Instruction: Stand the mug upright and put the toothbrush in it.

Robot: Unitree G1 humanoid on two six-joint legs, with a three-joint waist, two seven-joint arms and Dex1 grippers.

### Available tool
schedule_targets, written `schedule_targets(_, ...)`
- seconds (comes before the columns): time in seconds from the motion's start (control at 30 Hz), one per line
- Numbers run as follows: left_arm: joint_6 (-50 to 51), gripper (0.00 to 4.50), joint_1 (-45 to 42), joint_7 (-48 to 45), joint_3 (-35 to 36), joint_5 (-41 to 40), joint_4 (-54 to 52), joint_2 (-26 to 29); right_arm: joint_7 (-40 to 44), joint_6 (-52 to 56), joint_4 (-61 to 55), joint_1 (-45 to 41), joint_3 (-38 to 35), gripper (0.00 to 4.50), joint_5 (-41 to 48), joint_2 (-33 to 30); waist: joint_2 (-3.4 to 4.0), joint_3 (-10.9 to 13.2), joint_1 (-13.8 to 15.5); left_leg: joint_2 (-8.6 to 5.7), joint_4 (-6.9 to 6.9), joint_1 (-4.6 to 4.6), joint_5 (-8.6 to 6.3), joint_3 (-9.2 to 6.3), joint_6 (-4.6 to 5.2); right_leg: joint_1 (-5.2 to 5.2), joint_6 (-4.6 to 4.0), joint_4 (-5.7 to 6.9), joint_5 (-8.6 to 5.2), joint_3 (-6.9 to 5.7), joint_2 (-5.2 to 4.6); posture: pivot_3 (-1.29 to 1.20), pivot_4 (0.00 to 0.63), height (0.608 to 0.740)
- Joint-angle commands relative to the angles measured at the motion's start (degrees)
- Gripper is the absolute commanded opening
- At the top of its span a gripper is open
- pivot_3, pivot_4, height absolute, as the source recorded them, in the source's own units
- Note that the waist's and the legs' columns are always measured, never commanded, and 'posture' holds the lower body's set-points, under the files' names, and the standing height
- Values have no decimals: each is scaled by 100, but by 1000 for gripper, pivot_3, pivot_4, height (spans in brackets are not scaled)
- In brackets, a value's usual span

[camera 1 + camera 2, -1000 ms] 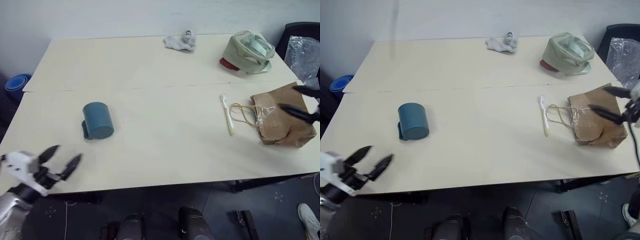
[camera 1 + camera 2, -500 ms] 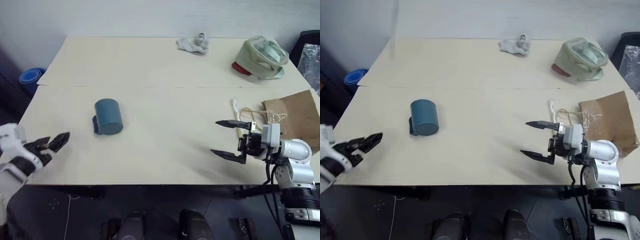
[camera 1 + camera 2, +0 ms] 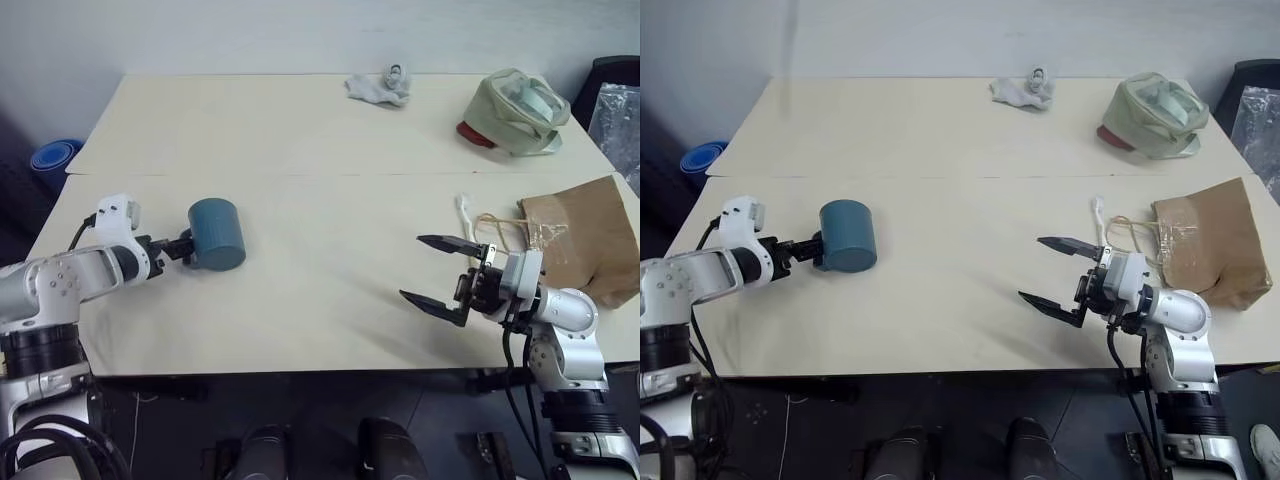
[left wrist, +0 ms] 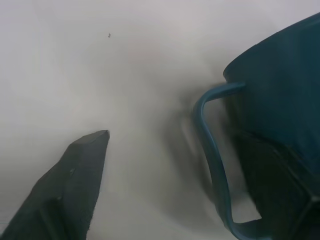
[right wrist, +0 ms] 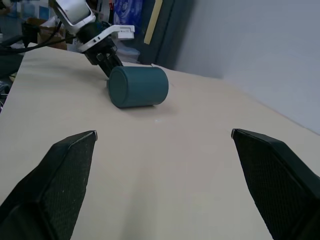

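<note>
Moved forward since a second ago: left gripper (image 3: 183, 247), fingers spread around the handle of the mug (image 3: 217, 233), lying on its side on the tabletop (image 3: 300, 130). Right gripper (image 3: 436, 272) wide open, pointing left, near toothbrush (image 3: 466, 214).

matt mug (image 3: 216, 233), crumpled paper bag (image 3: 581, 238)

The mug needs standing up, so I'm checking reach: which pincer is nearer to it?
Left. The left pincer is right at the mug, by its handle; the right pincer hangs open far across the table.
</note>
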Motion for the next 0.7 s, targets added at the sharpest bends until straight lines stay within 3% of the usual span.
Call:
schedule_targets(0.03, 124, 3218, -223, -487, -661, 288, 533, -152, -160, 9, -211, 109, -183, 4500, 106, -50, 1, 0, 17, 0, 1, 1, 0, 1, 0, 1, 0, -1, 0, 0, 0, 0, 150, 740)
schedule_targets(0.17, 198, 2281, -469, -623, -709, 420, 960, -353, -298, 13, -205, 141, -255, 4500, 112, -44, 8, -5, 114, -3, 2, 15, 0, 6, 1, 13, 0, -2, 0, 7, -1, 0, 150, 740)
schedule_targets(0.27, 305, 1649, -563, -738, -615, 488, 1135, -432, -313, -4, -189, 164, -265, 4500, 121, -74, 9, -5, 122, -3, -9, 71, -1, -1, 4, 82, 0, -15, 0, 5, -1, 0, 150, 740)
schedule_targets(0.4, 215, 542, -648, -885, -48, 309, 1092, -672, -355, 5, -148, 294, -431, 4500, 129, -166, 10, -6, 121, -5, -8, 71, -1, -7, 4, 85, 1, -14, 0, 6, -1, 0, 150, 740)
schedule_targets(0.47, -828, 20, -474, -1366, -13, 365, 596, -781, -426, 8, -175, 365, -502, 4500, 115, -200, 9, -5, 111, -5, -7, 69, -1, -7, 4, 84, 0, -15, 0, 4, -1, 0, 150, 740)
schedule_targets(0.6, -2924, 20, -205, -2189, -701, 987, -196, -1006, -686, 91, -262, 519, -743, 4500, 110, -268, -14, 9, 93, -1, -8, 57, -1, -7, 1, 71, 0, -16, 0, 2, 2, 0, 150, 740)
schedule_targets(0.7, -4468, 20, -245, -2382, -1008, 1319, -457, -1591, -868, 242, -566, 822, -863, 4500, 143, -346, -15, 9, 117, -1, -10, 52, -2, -4, 1, 69, 0, -28, 0, 0, 2, 0, 150, 740)
